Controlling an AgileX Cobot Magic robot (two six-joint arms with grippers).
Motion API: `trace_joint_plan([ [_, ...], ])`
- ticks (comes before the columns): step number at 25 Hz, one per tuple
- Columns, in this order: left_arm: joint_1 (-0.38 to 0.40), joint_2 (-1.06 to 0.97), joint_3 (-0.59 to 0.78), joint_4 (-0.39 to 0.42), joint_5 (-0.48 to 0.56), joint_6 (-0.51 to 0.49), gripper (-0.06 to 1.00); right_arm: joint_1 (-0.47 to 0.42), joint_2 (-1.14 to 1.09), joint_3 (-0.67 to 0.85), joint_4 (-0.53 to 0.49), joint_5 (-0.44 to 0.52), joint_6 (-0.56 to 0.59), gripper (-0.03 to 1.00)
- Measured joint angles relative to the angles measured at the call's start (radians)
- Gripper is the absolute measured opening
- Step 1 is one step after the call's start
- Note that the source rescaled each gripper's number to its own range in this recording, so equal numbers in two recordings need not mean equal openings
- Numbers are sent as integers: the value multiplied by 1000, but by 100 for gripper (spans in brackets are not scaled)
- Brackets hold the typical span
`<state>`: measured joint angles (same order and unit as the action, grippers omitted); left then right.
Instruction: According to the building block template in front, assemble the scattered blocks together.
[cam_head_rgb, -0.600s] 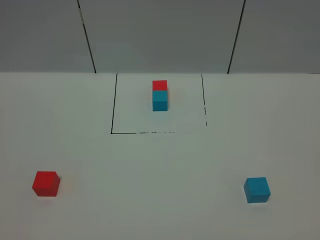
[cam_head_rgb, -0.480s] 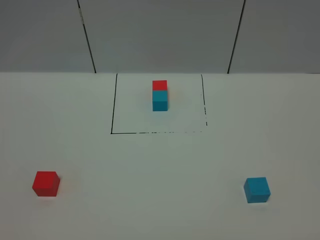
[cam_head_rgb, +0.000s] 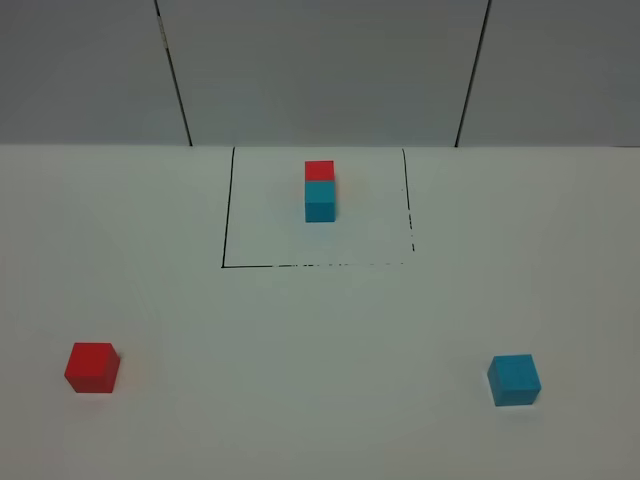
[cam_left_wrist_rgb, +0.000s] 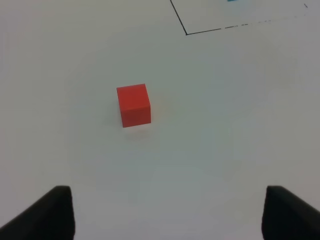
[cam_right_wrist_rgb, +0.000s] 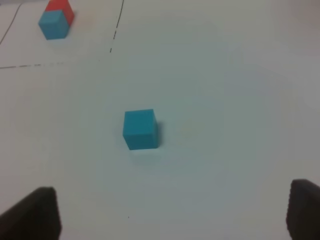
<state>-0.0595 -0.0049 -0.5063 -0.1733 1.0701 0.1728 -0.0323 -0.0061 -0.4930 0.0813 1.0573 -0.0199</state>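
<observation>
On the white table (cam_head_rgb: 320, 320), at the far middle, the template bar (cam_head_rgb: 320, 190) lies inside a black outline (cam_head_rgb: 224, 215). Its red cube is on the far side and its cyan-blue cube on the near side, the two joined face to face. The outline's near line and right line are broken in places.

Comparison with the high view of about half a second ago: no difference found. The bar and both loose cubes sit where they sat, and nothing has turned or slid.

Loose blocks: the red cube (cam_head_rgb: 92, 367) rests at the near left and the blue cube (cam_head_rgb: 514, 379) at the near right. They are well apart from each other and from the bar. Both stand flat on the table, each clear of the outline.

Left gripper (cam_left_wrist_rgb: 169, 215): only the two dark fingertips show, one at each side of its wrist view, spread wide. It holds nothing and touches nothing. The red cube lies ahead of it on bare table, short of the outline's corner.

Right gripper (cam_right_wrist_rgb: 170, 212): same finding (fingertips blurred but plainly far apart), nothing between them. The blue cube lies ahead of it, untouched. The template bar is visible beyond the cube, toward the far left.
</observation>
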Motion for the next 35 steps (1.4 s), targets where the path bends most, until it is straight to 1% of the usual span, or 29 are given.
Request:
trace_joint_plan([
  [19,0,0,0,1,0,0,62,0,0,0,0,0,0,80],
  [22,0,36,-13,22,24,-27,62,0,0,0,0,0,1,80],
  [25,0,160,-56,72,70,-111,63,0,0,0,0,0,1,80],
  [29,0,355,-140,133,70,-190,65,0,0,0,0,0,0,80],
  [35,-6,715,-281,143,73,-200,65,0,0,0,0,0,0,80],
])
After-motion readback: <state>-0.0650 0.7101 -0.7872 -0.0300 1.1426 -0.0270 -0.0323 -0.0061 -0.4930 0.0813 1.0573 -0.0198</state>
